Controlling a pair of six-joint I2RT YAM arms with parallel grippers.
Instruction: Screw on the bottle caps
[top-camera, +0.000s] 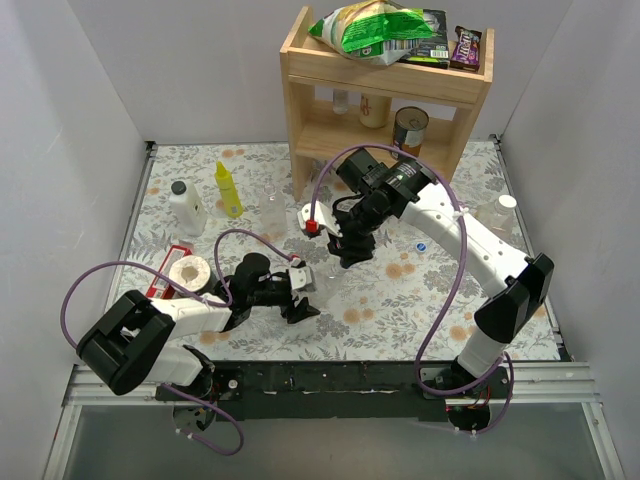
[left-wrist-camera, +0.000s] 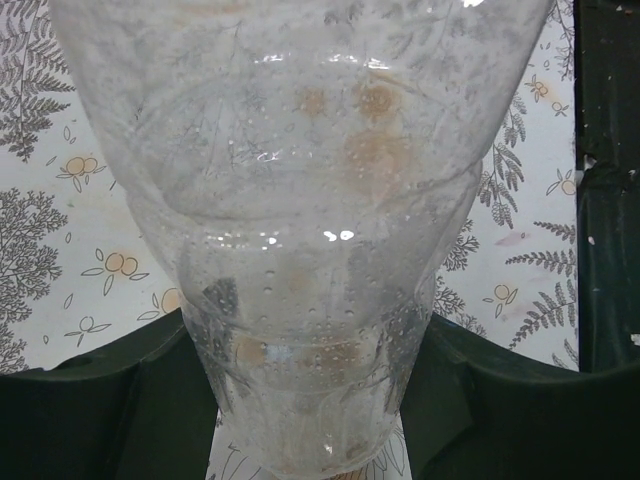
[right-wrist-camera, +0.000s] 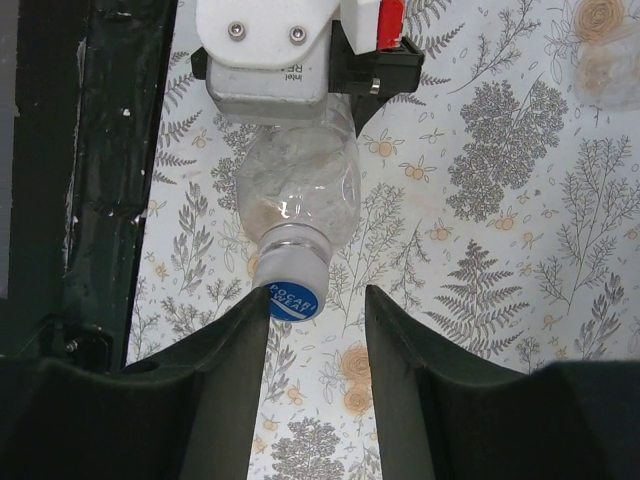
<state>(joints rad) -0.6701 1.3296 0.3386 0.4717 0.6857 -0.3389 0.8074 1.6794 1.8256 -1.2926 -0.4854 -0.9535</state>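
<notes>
My left gripper (top-camera: 300, 290) is shut on a slim clear bottle (left-wrist-camera: 300, 250) and holds it near its base, standing on the table. In the right wrist view this bottle (right-wrist-camera: 300, 190) carries a blue cap (right-wrist-camera: 293, 296) on its neck. My right gripper (right-wrist-camera: 318, 310) is open just above it, and the cap touches the left finger (right-wrist-camera: 235, 350). In the top view my right gripper (top-camera: 350, 255) hovers over the held bottle (top-camera: 325, 282). A second slim bottle (top-camera: 270, 205) stands uncapped at the back. The larger bottle (top-camera: 495, 218) at the right wears a white cap (top-camera: 507, 202). A loose blue cap (top-camera: 421, 246) lies on the table.
A wooden shelf (top-camera: 385, 85) with cans and snack bags stands at the back. A yellow squeeze bottle (top-camera: 229, 190) and a white black-capped bottle (top-camera: 186, 207) stand at the back left. A tape roll (top-camera: 189, 272) lies by my left arm.
</notes>
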